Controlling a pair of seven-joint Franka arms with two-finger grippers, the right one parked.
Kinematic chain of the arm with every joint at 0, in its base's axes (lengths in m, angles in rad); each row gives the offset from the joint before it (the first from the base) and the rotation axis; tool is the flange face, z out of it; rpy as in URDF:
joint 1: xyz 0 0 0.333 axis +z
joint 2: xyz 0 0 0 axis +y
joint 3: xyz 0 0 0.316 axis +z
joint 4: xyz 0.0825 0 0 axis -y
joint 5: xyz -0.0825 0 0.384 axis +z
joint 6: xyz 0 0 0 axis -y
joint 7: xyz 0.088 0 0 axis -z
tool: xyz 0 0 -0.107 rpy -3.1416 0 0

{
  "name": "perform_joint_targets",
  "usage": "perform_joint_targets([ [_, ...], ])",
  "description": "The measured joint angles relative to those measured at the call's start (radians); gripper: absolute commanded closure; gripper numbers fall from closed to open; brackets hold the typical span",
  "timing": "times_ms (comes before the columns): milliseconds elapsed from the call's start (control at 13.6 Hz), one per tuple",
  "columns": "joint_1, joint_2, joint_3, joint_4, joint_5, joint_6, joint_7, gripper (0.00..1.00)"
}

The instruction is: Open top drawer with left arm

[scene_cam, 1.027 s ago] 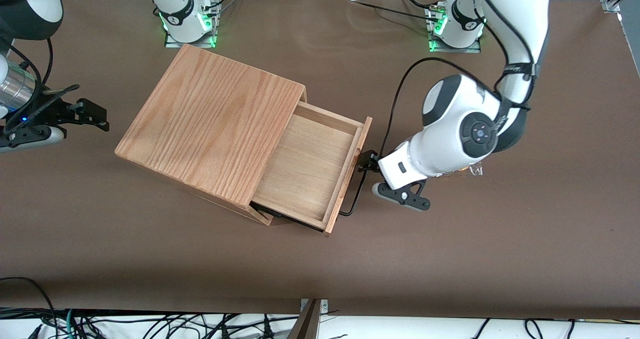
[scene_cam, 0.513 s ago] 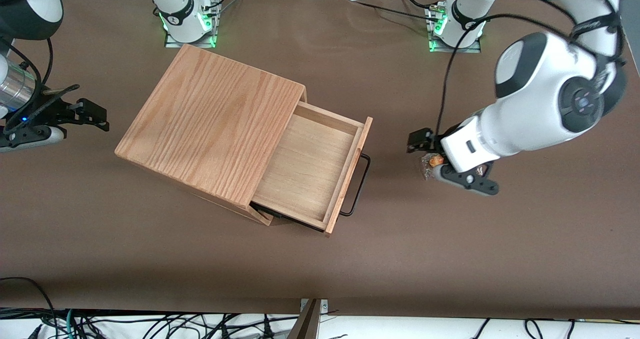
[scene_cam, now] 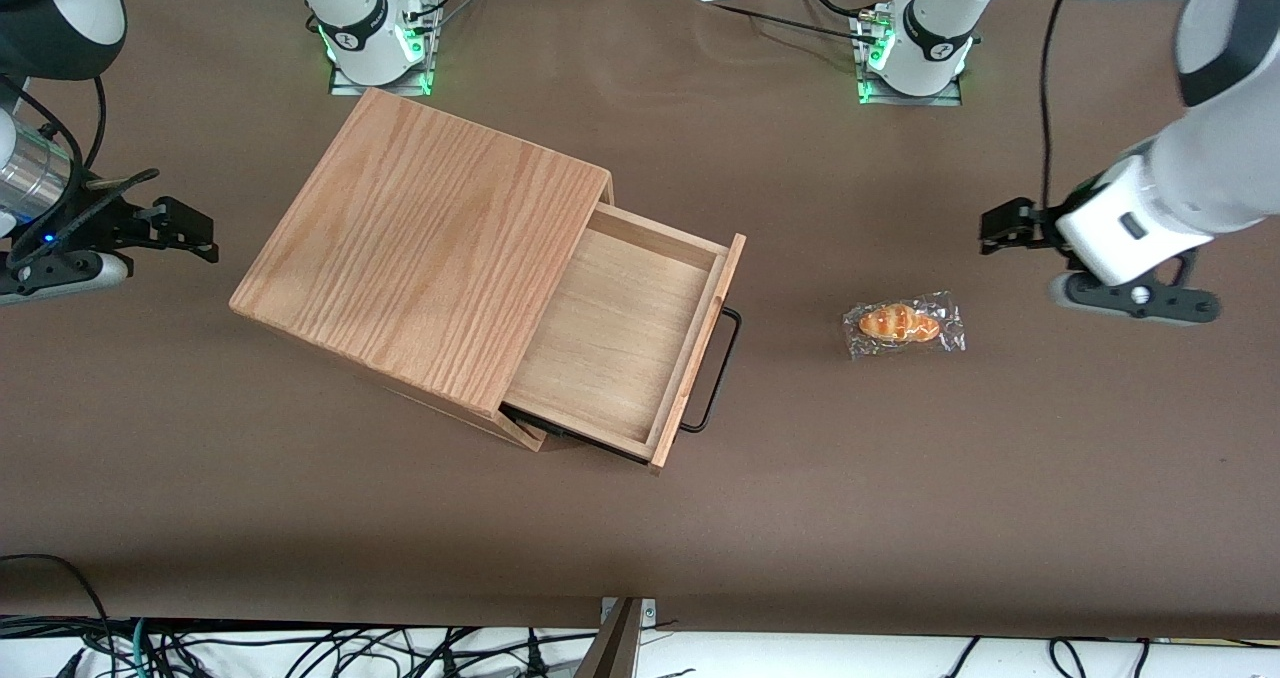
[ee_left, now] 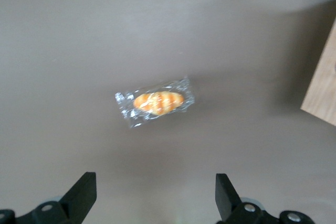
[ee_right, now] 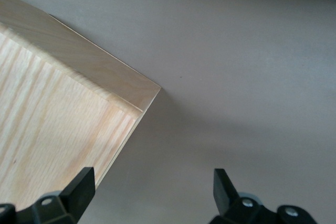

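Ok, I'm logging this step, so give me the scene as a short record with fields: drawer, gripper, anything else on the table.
drawer: shallow pale-wood top drawer pulled out of the oak-grain box cabinet, nothing in it
handle: thin black bar handle, free of the gripper
gripper: black gripper of the white left arm, fingers open, holding nothing, toward the working arm's end of the table
other: clear-wrapped orange bread roll on the brown table, between drawer and gripper

The left arm hangs raised toward its own end of the table, wrist block angled down; its gripper is empty, its 2 fingers spread wide.
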Motion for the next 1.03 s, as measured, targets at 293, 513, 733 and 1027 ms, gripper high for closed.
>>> perform_joint_targets([
  [293, 0.022, -0.104, -0.001, -0.097, 0.0, 0.034, 0.007, 0.0],
  [513, 0.021, -0.238, 0.001, -0.299, 0.0, 0.167, -0.011, 0.0],
  [733, 0.022, -0.286, 0.021, -0.377, 0.0, 0.204, -0.059, 0.0],
  [1027, 0.034, -0.285, 0.031, -0.382, 0.0, 0.206, -0.069, 0.0],
])
